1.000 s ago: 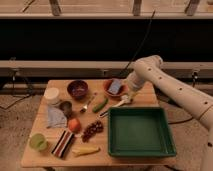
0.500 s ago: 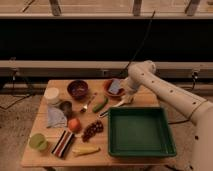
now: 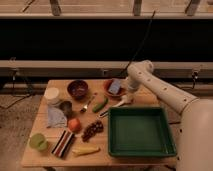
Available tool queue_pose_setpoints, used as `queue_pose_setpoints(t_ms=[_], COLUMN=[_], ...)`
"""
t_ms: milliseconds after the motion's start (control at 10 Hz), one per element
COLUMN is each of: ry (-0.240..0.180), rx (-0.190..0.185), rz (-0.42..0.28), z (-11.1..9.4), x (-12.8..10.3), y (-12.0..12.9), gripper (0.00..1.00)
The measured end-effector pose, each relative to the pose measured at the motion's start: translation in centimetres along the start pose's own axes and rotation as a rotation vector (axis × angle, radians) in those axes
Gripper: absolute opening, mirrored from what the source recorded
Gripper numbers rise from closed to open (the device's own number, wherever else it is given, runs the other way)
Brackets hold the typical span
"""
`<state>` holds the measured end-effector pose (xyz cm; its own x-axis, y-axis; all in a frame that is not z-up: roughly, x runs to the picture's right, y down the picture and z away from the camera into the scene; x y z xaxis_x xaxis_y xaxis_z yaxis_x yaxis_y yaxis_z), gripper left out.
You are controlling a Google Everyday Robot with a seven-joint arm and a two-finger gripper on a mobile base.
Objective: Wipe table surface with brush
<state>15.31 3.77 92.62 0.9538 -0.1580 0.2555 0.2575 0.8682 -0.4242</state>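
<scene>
Clutter on the table point(image 3: 102, 160), gripper point(image 3: 126, 98) at the brush point(image 3: 111, 110)

Nearest us, a green tray point(image 3: 141, 108) took up the right front of the table, with a yellow fruit point(image 3: 85, 150), a striped packet point(image 3: 62, 144) and dark grapes point(image 3: 92, 130) to its left. Just behind the tray's far left corner the slim white brush lay slanted on the wood, beside a cucumber point(image 3: 100, 105). The gripper hung low at the brush's far end; we could not tell its state. Beyond it sat a red bowl point(image 3: 107, 90) and a dark bowl point(image 3: 77, 89).
</scene>
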Motion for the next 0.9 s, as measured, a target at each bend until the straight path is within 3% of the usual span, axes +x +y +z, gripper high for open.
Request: queue_pose_setpoints(t_ms=[500,900], ry=[0.034,0.038], rx=[-0.034,-0.093], rz=[0.096,0.098], z=[0.5,1.9], x=[4.9,4.5], y=[1.0,3.1], gripper=[0.65,0.65])
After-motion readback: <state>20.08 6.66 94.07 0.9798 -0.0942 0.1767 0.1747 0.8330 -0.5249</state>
